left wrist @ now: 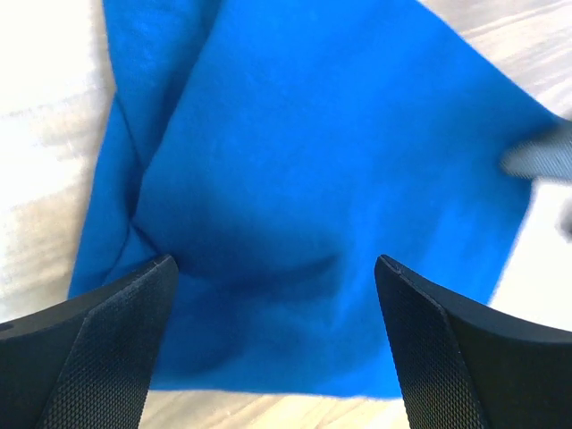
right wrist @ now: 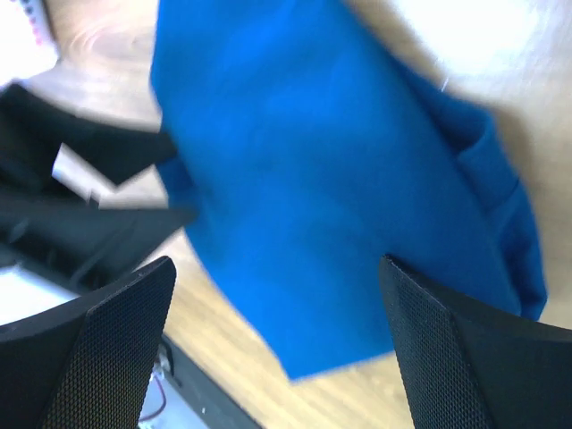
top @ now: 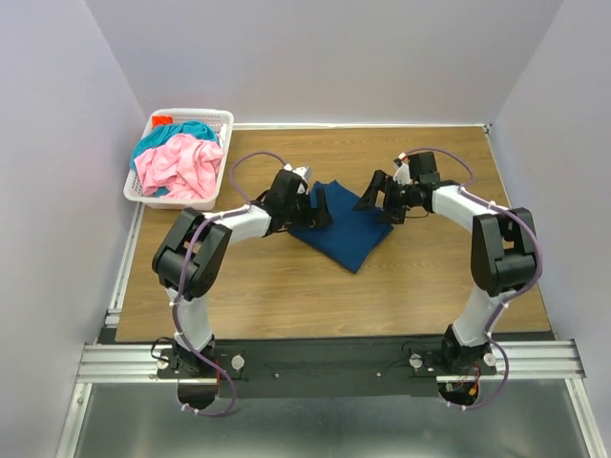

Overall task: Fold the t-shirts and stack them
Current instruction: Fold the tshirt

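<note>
A dark blue t-shirt [top: 346, 229] lies folded into a flat square in the middle of the table; no print shows. It fills the left wrist view [left wrist: 304, 179] and the right wrist view [right wrist: 331, 179]. My left gripper [top: 320, 206] is open and empty over its left edge. My right gripper [top: 374, 198] is open and empty over its right upper edge. A pink t-shirt [top: 179, 164] and a teal t-shirt [top: 181, 131] lie crumpled in the white basket [top: 225, 118].
The basket stands at the table's back left corner. Walls close in on three sides. The left arm shows as a dark shape [right wrist: 80, 206] in the right wrist view. Bare wood [top: 315, 296] lies in front of the blue shirt.
</note>
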You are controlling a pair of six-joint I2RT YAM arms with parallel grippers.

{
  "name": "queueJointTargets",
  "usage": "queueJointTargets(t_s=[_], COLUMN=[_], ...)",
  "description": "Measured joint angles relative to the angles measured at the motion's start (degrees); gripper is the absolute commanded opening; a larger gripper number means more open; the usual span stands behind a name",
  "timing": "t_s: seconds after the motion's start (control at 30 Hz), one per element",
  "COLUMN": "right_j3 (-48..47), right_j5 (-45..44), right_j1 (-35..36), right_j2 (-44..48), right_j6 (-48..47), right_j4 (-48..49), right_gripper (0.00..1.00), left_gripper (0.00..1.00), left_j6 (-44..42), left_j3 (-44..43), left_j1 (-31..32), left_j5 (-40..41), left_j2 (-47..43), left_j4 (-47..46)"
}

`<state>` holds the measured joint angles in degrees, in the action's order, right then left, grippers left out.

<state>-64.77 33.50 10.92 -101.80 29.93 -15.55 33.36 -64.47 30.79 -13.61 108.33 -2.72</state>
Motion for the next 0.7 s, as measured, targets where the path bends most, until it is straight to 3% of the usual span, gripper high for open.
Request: queueJointTargets(t_s=[0.33, 0.7], right_j3=[-7.5, -10.1], right_j5=[-0.6, -1.0], right_j1=[0.0, 1.8], right_j2=[-10.8, -10.0], right_j6=[-2.2, -8.6], right_j4=[0.9, 0.0], right_gripper=[1.00, 1.00], left_gripper=[0.98, 0.98], left_j6=[4.0, 5.5], left_j3=[12.8, 16.3], left_j1=[1.2, 3.7], left_j5=[-1.4, 0.4], left_j2=[-8.0, -16.0], left_j4=[-6.8, -3.1])
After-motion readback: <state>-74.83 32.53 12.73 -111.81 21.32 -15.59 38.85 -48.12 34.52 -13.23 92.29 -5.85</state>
